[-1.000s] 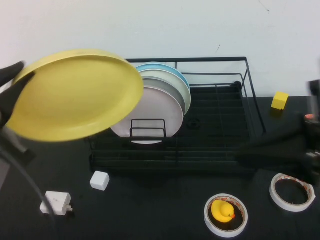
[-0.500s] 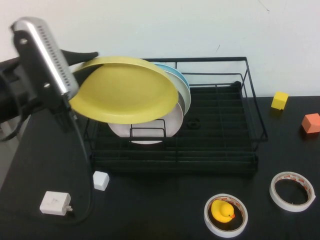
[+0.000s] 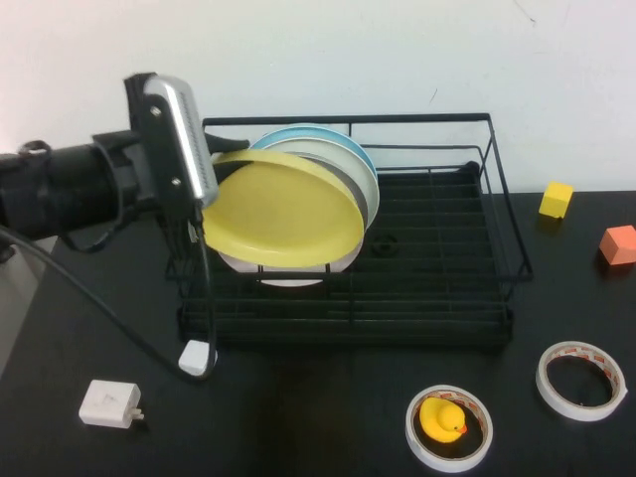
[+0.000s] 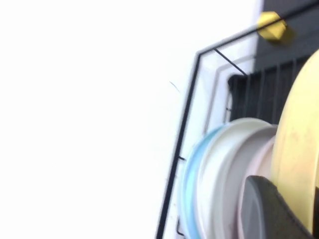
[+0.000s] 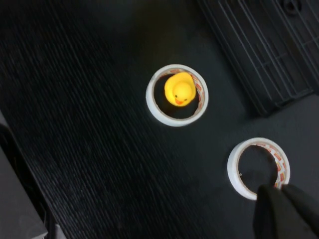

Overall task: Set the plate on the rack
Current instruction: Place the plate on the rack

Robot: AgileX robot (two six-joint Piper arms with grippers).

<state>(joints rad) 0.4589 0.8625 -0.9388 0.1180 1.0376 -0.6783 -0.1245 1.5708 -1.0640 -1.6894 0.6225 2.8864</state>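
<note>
The pale-yellow plate (image 3: 288, 209) hangs tilted over the left end of the black wire rack (image 3: 437, 320), just in front of the plates standing there. My left gripper (image 3: 206, 202) reaches in from the left and is shut on the plate's left rim. In the left wrist view a dark finger (image 4: 266, 209) presses on the plate (image 4: 299, 144), with the rack's rail (image 4: 187, 114) behind. My right gripper (image 5: 280, 195) is out of the high view. Its fingers are shut together on nothing, above the table over a tape roll (image 5: 234, 169).
Blue (image 3: 318, 132), pale green (image 3: 370, 184) and pinkish-white (image 3: 288, 275) plates stand in the rack's left slots. A yellow cube (image 3: 556, 199) and an orange cube (image 3: 618, 244) lie at right. Two tape rolls (image 3: 581, 382), one with a duck (image 3: 442, 417), a charger (image 3: 111, 403) and a white block (image 3: 198, 358) lie in front.
The left arm swung the yellow plate to the right and lower, from left of the rack to over its left end. The right arm withdrew from the high view.
</note>
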